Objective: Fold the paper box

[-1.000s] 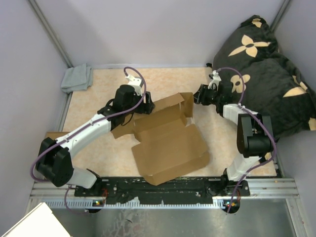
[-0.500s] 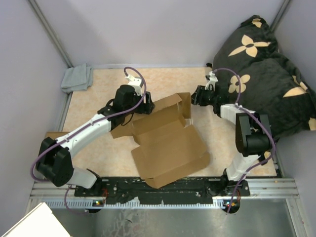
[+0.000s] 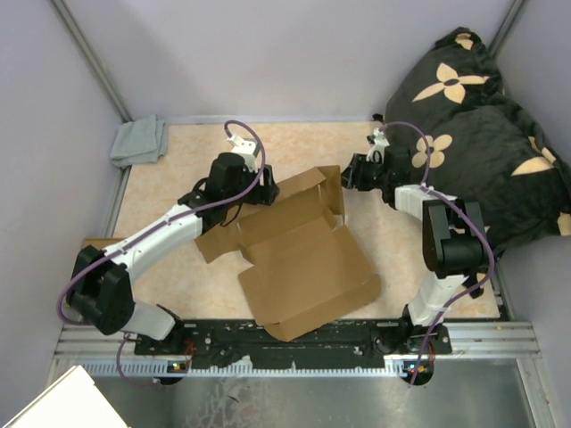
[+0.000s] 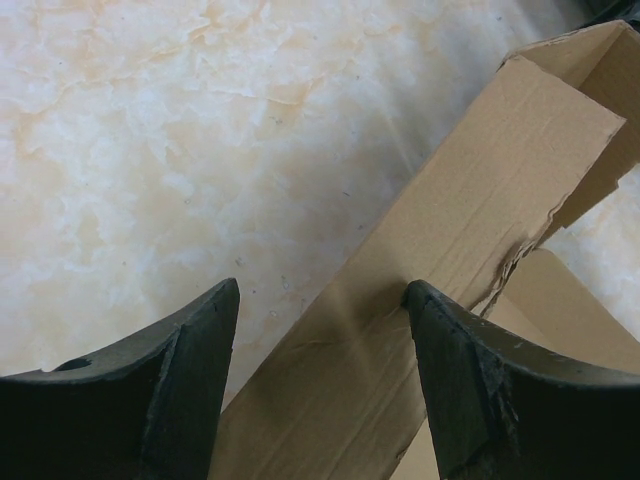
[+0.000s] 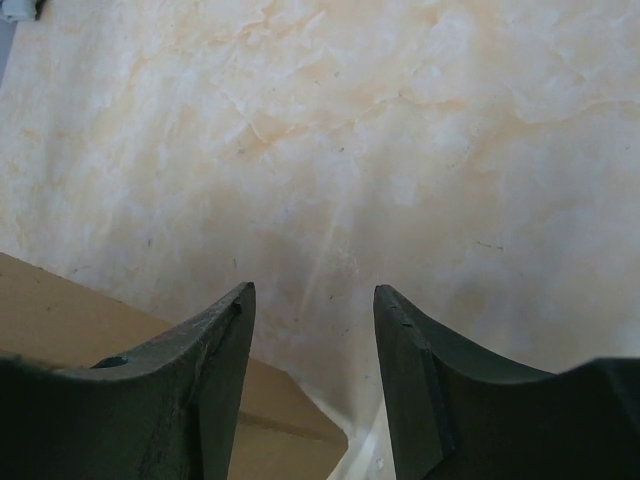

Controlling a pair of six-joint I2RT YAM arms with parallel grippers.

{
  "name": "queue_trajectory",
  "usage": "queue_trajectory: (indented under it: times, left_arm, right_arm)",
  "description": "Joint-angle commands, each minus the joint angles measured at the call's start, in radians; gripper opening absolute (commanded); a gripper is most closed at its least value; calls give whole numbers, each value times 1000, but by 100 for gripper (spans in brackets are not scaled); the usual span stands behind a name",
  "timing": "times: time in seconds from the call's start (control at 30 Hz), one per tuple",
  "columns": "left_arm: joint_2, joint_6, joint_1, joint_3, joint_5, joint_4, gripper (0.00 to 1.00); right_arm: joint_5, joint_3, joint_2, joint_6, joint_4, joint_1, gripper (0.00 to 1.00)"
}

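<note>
From above, the left arm [image 3: 169,234] hides part of the paper box [image 3: 308,267] at its left flap. Both wrist views cut the box off at their edges.

Parted pincer [image 5: 314,291] hangs over tabletop [image 5: 400,120], paper box [image 5: 60,315] lower left.

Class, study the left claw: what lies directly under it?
Under the open left claw lies a flap of the paper box, with bare table beside it. Anything beneath the flap is hidden.
</note>
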Motion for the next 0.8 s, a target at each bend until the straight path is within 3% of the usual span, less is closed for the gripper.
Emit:
queue_trajectory:
  times: [0.0, 0.77]
  left_arm:
    - [36, 6, -3, 25, -47, -62, 75]
    - [53, 3, -1, 35, -42, -64, 75]
  right_arm:
    - [-32, 75, 25, -16, -3, 25, 52]
    - [3, 155, 119, -47, -41, 28, 54]
